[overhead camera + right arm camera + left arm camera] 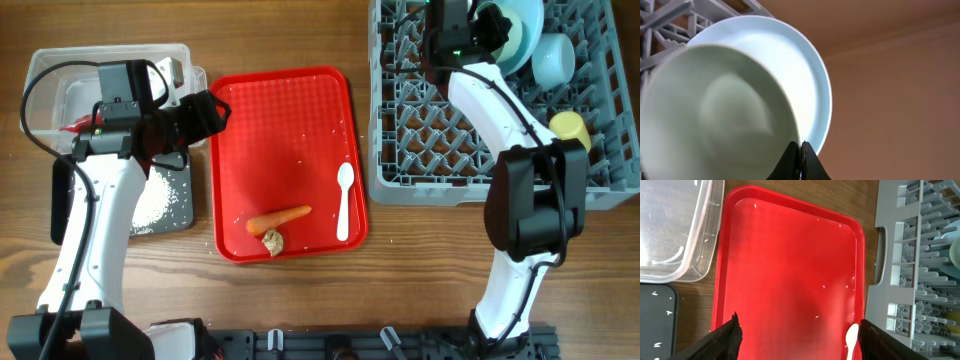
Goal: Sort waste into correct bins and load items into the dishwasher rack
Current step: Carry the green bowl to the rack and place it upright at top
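Dishwasher rack (400,150), overhead: pale blue plate (527,22), pale green bowl (508,47), light blue bowl (553,58), yellow cup (568,127) inside. Red tray (285,110): carrot (280,218), brown lump (272,241), spoon (344,200). Black tray (58,200): rice (160,195).
Left wrist: left gripper (800,332) spread, empty; spoon just beside one finger.
Right wrist: right gripper (800,152) pinching pale green bowl rim.

The overhead camera looks straight down on the whole table (300,30), the left wrist camera faces down from fairly near over the red tray (790,270) and the edge of the grey rack (890,250), both shared with the overhead view, and the right wrist camera sits close against the pale green bowl (715,115) and pale blue plate (810,85), 2 things that also show from overhead.
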